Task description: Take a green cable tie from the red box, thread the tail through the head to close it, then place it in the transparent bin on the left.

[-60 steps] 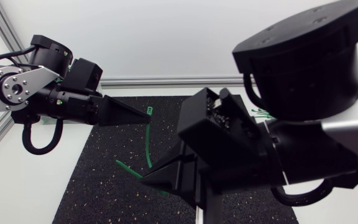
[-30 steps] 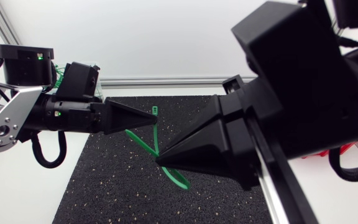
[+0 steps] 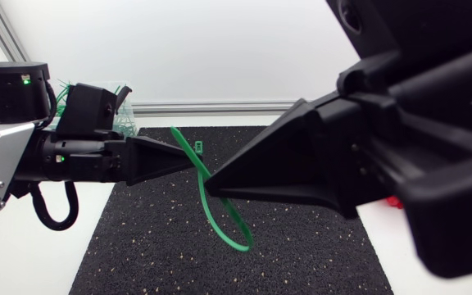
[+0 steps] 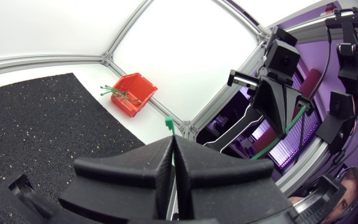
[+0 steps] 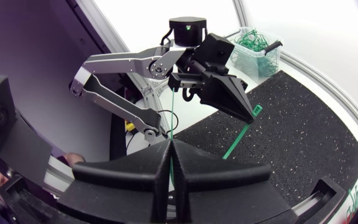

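1. Two pincers share one green cable tie (image 3: 228,225), held in the air above the black mat (image 3: 138,246) on the bench (image 3: 23,262).
2. The left pincer (image 3: 193,156) is clamped on the end that carries the head (image 3: 197,147), which pokes out just past its tips. The right pincer (image 3: 207,187) is clamped on the strap just below, its tips near the left's.
3. From the right pincer the strap bows down into an open loop that hangs under both tips. A free length slants up past the head. I cannot tell whether the tail already sits in the head's slot.
4. The step in hand looks like the threading. It calls for the left pincer to hold the head steady with the slot facing the tail. The right pincer should feed the strap in along the slot's line, in small moves, so the springy strap does not buckle or twist out of the grip.
5. The transparent bin (image 5: 257,50), with green ties in it, stands behind the left arm. The red box (image 4: 129,93) is well apart, on the other side of the mat.
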Action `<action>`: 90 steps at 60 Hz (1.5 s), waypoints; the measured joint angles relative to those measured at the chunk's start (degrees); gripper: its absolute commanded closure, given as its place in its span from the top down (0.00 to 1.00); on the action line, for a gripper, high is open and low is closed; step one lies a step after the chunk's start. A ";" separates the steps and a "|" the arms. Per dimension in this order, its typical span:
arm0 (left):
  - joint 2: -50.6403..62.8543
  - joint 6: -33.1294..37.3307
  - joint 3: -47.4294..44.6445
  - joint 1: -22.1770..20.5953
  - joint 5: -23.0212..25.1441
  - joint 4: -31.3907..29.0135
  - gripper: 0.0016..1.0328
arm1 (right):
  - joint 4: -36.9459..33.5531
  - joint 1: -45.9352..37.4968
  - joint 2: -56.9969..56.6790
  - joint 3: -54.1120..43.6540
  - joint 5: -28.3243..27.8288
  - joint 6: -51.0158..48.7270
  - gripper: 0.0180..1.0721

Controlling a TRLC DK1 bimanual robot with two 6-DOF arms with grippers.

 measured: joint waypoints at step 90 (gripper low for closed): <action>-13.00 -6.27 -6.03 -5.70 -16.28 10.45 0.03 | 6.62 -12.09 10.47 2.36 -20.57 57.02 0.05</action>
